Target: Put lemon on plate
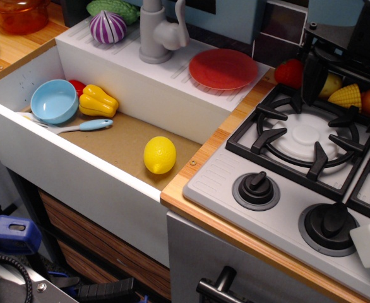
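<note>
One thing you can judge is the claw [316, 76]: dark, above the stove, open. Your smooth yellow plastic lemon [160, 154] lies down in the sink; lifting toward the flat red plate [223, 69], it could slip or clip the wall.

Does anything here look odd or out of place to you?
Mainly the food in the sink: a lemon lies alone on its floor, and a yellow bell pepper sits beside a blue bowl. The red plate on the drainboard is bare. Nothing looks spilled or broken.
</note>
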Controlling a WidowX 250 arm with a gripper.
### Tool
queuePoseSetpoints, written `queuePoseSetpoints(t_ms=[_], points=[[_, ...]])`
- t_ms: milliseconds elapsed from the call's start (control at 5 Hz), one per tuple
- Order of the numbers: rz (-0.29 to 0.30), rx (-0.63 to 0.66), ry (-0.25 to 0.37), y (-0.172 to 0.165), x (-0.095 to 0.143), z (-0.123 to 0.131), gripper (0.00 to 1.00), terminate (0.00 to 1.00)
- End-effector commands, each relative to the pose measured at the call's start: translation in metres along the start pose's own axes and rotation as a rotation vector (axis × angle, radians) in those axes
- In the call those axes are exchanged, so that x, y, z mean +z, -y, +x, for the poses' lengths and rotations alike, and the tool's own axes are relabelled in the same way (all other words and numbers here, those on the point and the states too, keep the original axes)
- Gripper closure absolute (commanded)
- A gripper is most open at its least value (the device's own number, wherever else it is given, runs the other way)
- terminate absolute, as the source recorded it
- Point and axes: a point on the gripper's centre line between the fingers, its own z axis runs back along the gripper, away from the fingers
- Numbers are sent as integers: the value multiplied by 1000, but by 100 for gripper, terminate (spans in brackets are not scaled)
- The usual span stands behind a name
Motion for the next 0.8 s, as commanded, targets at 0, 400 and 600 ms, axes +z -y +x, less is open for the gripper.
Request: queuePoseSetpoints(t_ms=[0,400,600], points=[[0,0,0,0,0,0,0,0],[133,-39,-53,-78,17,-2,0,0],[176,-47,-73,-112,16,-11,0,0]])
